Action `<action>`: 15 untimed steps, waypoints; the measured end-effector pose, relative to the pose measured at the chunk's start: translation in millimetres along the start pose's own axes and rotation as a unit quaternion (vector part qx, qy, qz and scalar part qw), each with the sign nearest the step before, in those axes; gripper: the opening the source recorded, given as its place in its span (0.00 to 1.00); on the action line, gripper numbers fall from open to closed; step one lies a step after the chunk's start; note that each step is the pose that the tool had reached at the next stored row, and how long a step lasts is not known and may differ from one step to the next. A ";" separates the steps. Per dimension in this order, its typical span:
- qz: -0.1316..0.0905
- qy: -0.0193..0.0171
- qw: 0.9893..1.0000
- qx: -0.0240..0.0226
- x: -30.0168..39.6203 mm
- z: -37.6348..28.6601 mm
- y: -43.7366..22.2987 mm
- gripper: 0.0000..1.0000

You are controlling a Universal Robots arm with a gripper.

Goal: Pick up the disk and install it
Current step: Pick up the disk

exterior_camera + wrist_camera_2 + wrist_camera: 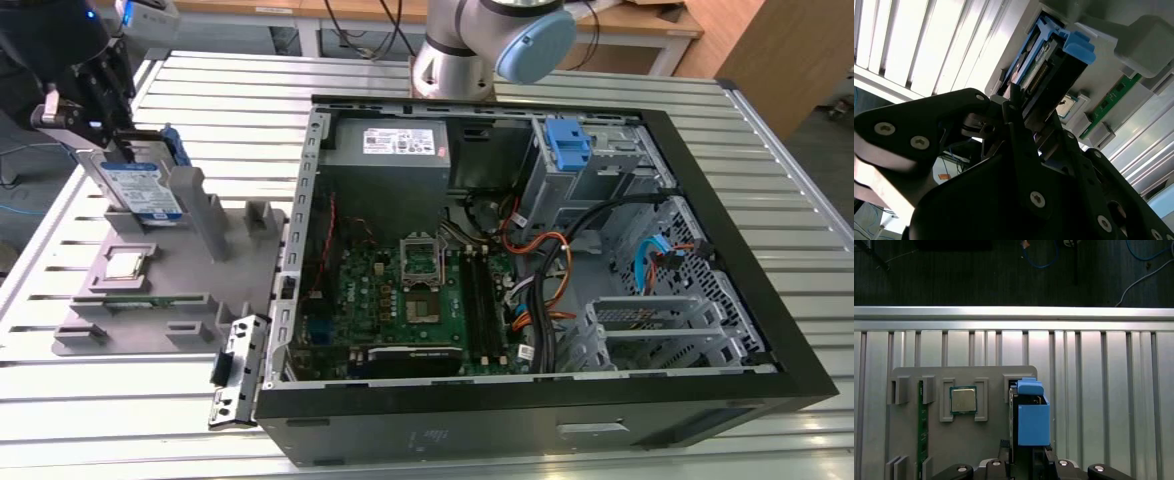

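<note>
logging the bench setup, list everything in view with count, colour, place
table: 1, silver slatted, under everything
grey fixture: 1, grey, on the table, exterior view's left
disk: 1, silver-grey in blue carrier, upright in the grey fixture
processor chip: 1, silver, in a fixture pocket
memory stick: 1, green, in a fixture slot
computer case: 1, black, open, on the table
motherboard: 1, green, inside the case
power supply: 1, grey, inside the case
blue bracket: 1, blue, in the case's drive bay
robot arm: 1, grey with blue cap, beyond the case
gripper: 1, black, at the disk
</note>
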State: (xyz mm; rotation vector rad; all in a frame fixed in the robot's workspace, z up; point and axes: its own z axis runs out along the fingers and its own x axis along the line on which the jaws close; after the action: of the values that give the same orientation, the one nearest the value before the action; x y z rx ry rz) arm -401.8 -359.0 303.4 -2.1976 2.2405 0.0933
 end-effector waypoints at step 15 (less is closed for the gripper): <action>0.000 0.000 1.000 0.000 -0.2 -4.8 0.2 0.35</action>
State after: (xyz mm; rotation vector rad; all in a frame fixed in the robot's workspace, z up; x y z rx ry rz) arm -401.8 -359.0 308.2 -2.1975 2.2404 0.0932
